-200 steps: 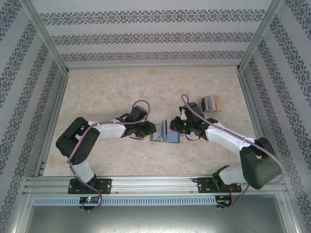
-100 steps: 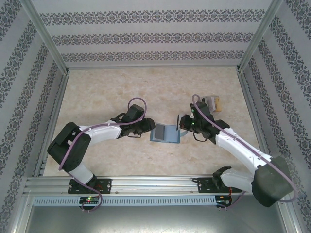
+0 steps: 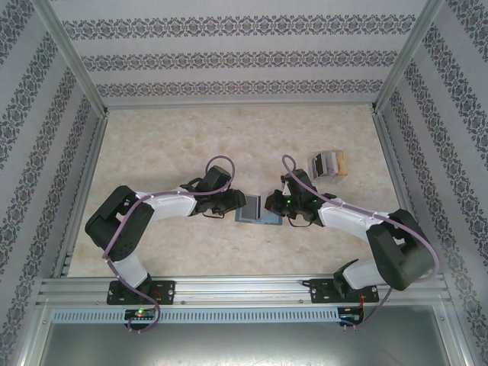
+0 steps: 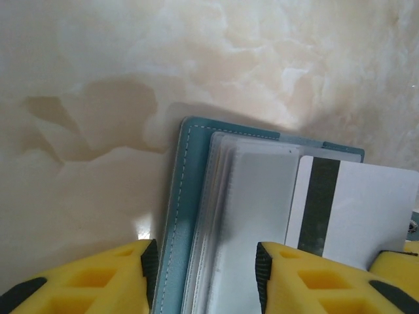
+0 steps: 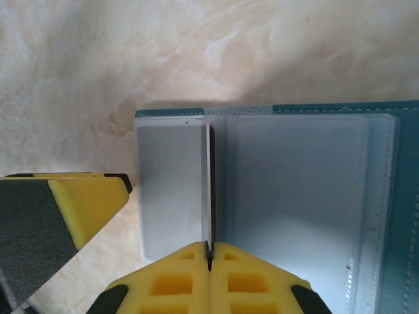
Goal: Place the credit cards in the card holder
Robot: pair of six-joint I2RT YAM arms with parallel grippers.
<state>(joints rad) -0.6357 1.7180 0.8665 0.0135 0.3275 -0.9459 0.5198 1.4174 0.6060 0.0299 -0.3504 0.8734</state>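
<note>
we see a small flat teal-blue folding card holder point(image 3: 250, 212) lying open on the beige marbled tabletop point(image 3: 168, 137). it is about halfway between the left and right edges and a bit closer to the near edge. its pale inside with clear plastic pockets faces up.

the left gripper point(image 3: 238, 203) reaches the card holder from the left side. in the left wrist view its yellow fingers point(image 4: 91, 278) stand apart. the stitched teal edge of the card holder sits just beside one finger, and the other finger is over the clear pockets. nothing is pinched there.

the right gripper point(image 3: 269, 203) reaches in from the right side. its two yellow fingers point(image 5: 262, 281) are squeezed tight on a thin white plastic card with a dark stripe point(image 4: 360, 209). in the right wrist view the card stands straight up on its edge over a clear pocket. we cannot tell if it is touching the pocket.

a little bunch of tan and grey flat pieces point(image 3: 329, 163) sits near the right edge of the tabletop, well apart from the card holder. it is too small for us to tell more.
</note>
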